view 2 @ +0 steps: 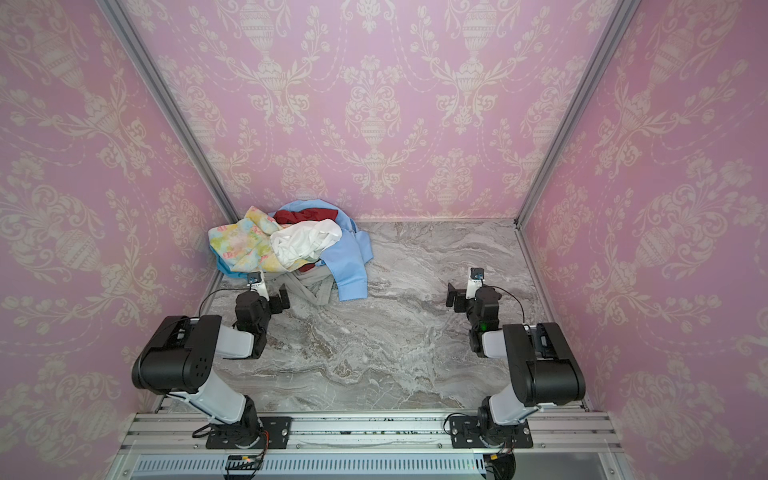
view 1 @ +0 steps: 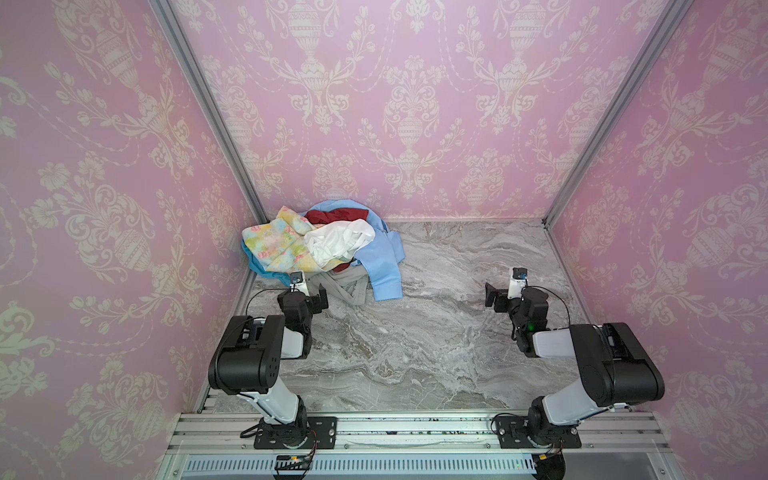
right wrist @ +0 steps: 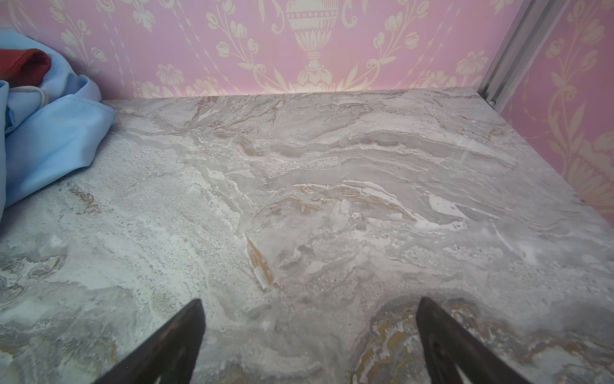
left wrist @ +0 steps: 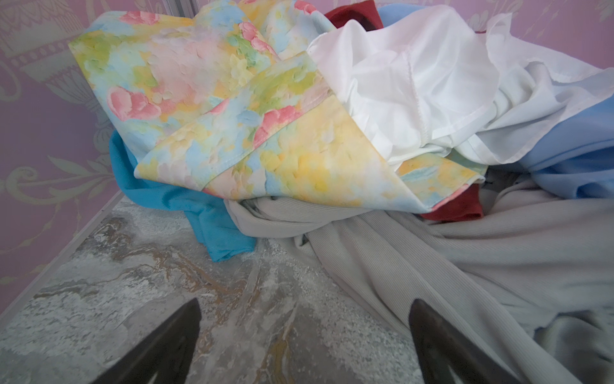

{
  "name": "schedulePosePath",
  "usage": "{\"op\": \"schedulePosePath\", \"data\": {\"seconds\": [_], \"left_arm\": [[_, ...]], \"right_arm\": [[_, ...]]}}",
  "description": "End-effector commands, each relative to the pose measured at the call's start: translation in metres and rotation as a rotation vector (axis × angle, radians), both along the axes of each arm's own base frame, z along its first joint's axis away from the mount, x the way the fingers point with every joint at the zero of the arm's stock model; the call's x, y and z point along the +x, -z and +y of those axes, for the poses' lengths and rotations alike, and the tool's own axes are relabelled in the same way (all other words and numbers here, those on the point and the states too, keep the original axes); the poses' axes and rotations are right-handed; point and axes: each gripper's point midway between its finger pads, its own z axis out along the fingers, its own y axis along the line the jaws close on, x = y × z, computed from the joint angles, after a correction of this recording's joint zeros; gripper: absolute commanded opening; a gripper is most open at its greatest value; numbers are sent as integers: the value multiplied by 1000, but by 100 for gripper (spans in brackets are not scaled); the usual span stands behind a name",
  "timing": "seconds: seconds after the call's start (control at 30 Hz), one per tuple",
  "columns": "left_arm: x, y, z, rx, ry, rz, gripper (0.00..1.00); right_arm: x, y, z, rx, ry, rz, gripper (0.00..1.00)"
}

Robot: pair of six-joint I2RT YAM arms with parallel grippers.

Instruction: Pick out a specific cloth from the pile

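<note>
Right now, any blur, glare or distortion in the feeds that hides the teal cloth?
Left wrist view: pile sharp, teal cloth well lit, jaws dark and blurred up close, wide-lens bowing at the edges. Right wrist view: even light, no glare, table crisp. Both top views: slightly soft, no glare; teal cloth only a shaded sliver under the pile.
</note>
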Motion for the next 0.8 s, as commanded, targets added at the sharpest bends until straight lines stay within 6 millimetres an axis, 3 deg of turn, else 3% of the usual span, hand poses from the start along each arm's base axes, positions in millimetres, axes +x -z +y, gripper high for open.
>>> {"op": "schedulePosePath", "data": {"seconds": [0.0,0.17,0.37,0.6,0.77], "left_arm": [[3,-3,-3,25,22,0,99],[1,-6,-1,21,3,-8,99],[-4,-24,6,53,-57,4,99],[-9,-73,13,41,-139,-11,99],[-13,-95,14,-47,-182,23,99]], "right_arm": [[3,-10,6,-27,-18,-15,100],[2,-14,5,-30,-8,-23,100],[-1,-28,11,-77,-8,2,100],[-8,-58,24,-129,-7,-32,100],[-15,-78,46,-107,-67,-84,100]]}}
